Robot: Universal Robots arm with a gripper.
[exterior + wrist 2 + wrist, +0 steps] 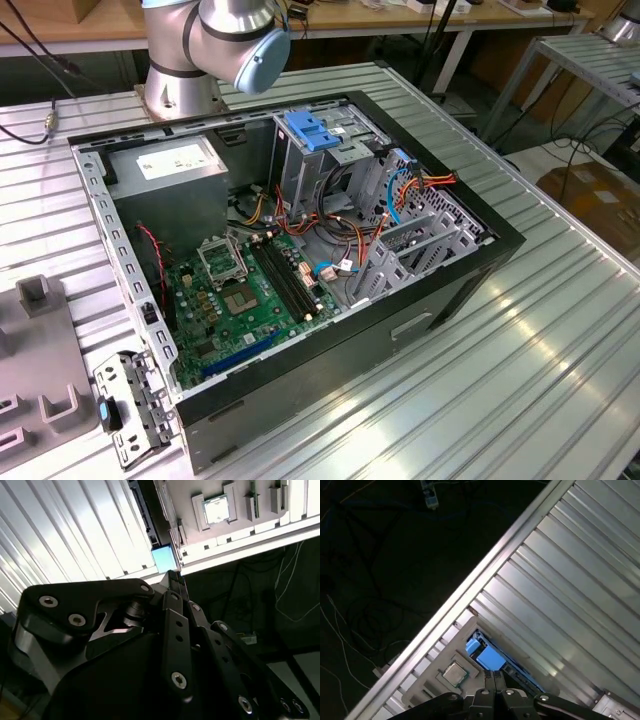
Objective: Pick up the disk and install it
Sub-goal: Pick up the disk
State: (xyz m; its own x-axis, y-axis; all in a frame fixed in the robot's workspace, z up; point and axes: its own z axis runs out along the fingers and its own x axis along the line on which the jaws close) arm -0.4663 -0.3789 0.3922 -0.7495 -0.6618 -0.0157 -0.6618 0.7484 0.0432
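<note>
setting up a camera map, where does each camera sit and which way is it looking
exterior view: off the arm, above, looking down into the open computer case on the ribbed table; the arm's base joints show.
first wrist view: on the arm, looking past the gripper at the disk.
second wrist view: same aim, more gripper body showing.
shared: both wrist views show gripper, disk, table.

1. In the exterior view the arm's base stands at the table's far edge, with a silver joint directly above it.
2. In both wrist views the gripper hangs above the table near an edge, its black fingers pressed together at the tips.
</note>
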